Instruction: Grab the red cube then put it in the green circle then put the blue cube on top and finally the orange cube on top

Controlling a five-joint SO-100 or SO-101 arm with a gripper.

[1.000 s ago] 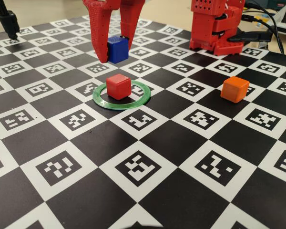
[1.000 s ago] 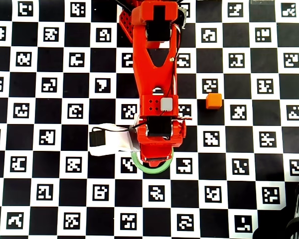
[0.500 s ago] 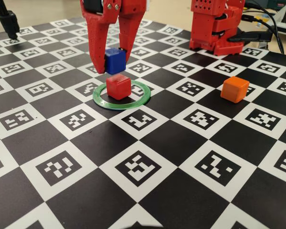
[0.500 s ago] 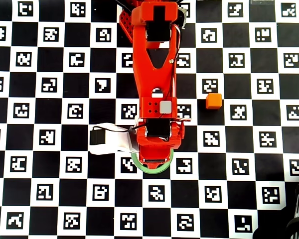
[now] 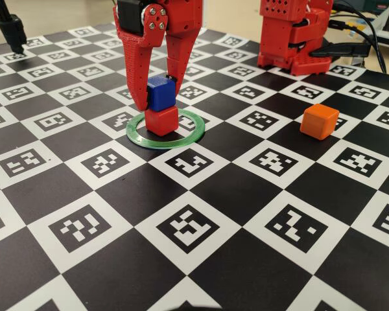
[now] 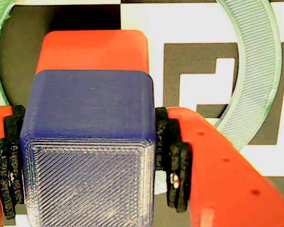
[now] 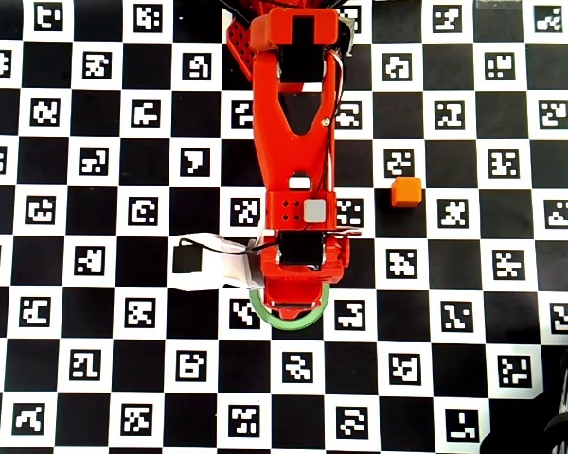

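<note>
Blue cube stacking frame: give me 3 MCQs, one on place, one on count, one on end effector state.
1. Where is the blue cube?
A. Directly above the red cube
B. Flat on the board beside the green circle
C. Next to the orange cube

2. How many cubes are visible in the fixed view?
A. Two
B. Three
C. Four

3. What is the end effector doing?
A. Open, empty
B. Shut on the orange cube
C. Shut on the blue cube

Answers:
1 A, blue sits over red inside the circle.
2 B, blue, red and orange.
3 C, the wrist view shows pads pressed on both blue sides.
</note>
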